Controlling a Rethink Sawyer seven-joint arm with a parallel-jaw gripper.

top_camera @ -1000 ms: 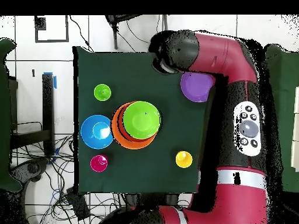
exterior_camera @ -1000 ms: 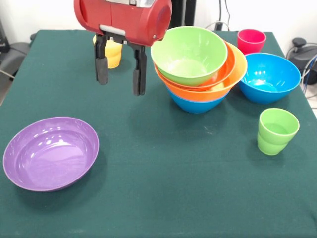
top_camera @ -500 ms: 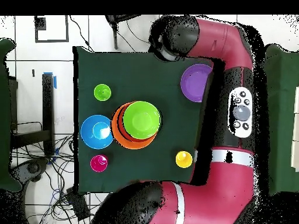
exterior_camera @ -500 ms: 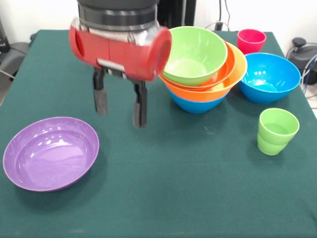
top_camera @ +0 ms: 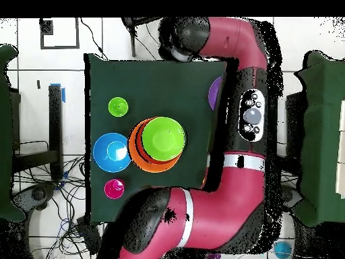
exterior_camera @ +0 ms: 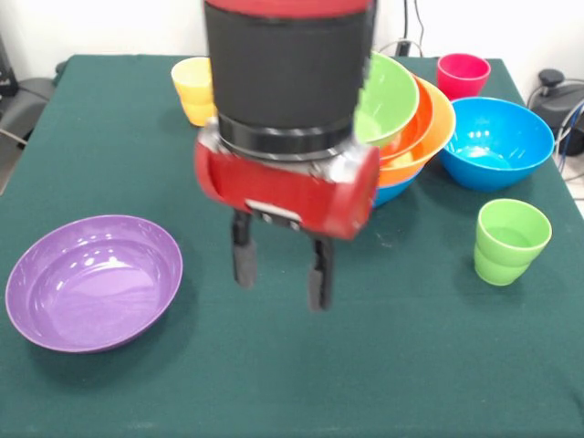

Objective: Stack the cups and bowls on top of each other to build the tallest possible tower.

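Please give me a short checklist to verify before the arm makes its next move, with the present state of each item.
1. Tool open and empty: ok, fingers apart, nothing between them.
2. Tool clear of the table: ok, it hangs above the cloth.
3. Purple bowl free to grasp: ok, upright, alone, empty.
4. Tower stable: cannot tell, it leans and the arm hides part of it.
5. Green cup upright and clear: ok.
6. Yellow cup reachable: cannot tell, partly behind the arm.
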